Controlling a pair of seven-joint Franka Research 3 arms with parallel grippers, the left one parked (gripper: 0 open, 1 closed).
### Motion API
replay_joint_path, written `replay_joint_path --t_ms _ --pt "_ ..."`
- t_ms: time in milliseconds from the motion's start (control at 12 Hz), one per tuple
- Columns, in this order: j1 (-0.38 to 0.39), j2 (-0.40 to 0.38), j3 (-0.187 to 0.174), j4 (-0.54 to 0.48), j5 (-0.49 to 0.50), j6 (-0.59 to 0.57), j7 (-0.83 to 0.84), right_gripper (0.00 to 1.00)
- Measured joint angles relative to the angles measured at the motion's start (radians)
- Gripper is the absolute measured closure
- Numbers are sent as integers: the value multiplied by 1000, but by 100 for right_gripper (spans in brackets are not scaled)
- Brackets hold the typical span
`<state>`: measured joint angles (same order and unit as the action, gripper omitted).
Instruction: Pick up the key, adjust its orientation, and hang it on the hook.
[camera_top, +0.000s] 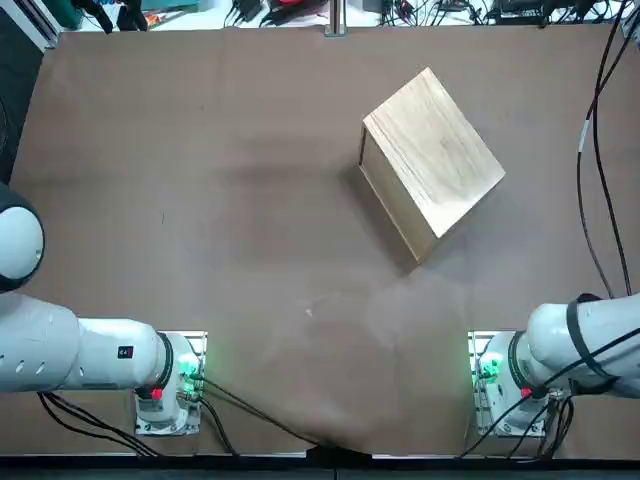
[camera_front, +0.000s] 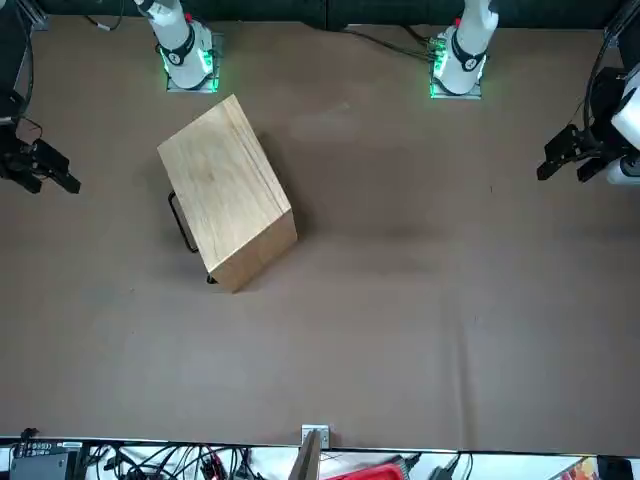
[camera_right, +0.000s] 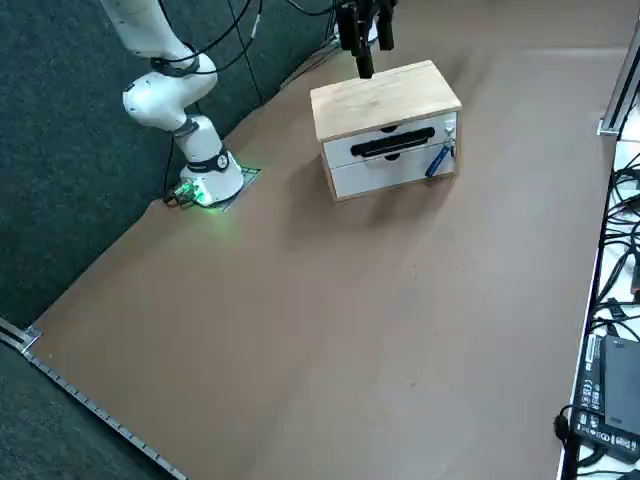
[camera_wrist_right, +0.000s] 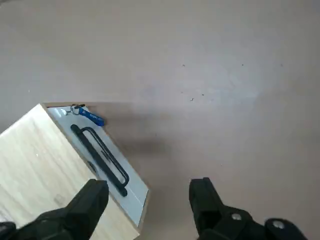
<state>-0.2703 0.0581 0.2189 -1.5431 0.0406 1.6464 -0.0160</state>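
Front view, read from left to right. At the extreme left, the right gripper (camera_front: 54, 184) hangs beside the wooden box (camera_front: 225, 185), apart from it; its two fingers are spread, with nothing between them. The right wrist view shows the same spread, one finger overlapping the box's top in that view and the other seen against the brown table (camera_front: 400, 330). Next comes the box's drawer face (camera_right: 395, 160), which is turned toward the gripper's side of the table. The right side view shows it pale, with a black handle (camera_right: 392, 143) across it. Near one end of this face, a small white hook (camera_wrist_right: 64, 111) carries the key (camera_wrist_right: 80, 106), a tiny dark piece at a ring with a blue tag (camera_wrist_right: 91, 116); the tag hangs slantwise against the face, and the key's exact outline is too small to tell. The box itself follows, standing obliquely on the table, its plain wooden top upward. Farther right, a metal post (camera_front: 309, 455) stands at the table's edge, and a red object (camera_front: 375, 472) lies beyond that edge.
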Motion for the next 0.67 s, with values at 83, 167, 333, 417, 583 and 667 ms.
replay_joint_path --t_ms 83,167,333,417,583,667 --pt "1 -5 2 0 0 -4 5 0" --pt "2 -9 3 0 0 -6 7 0" --pt "8 -17 4 0 0 -9 8 0" --pt "17 -20 3 0 0 -9 8 0" --pt "62 -23 -19 0 -12 -10 18 0" --pt "100 -25 -46 -1 -16 -10 32 0"
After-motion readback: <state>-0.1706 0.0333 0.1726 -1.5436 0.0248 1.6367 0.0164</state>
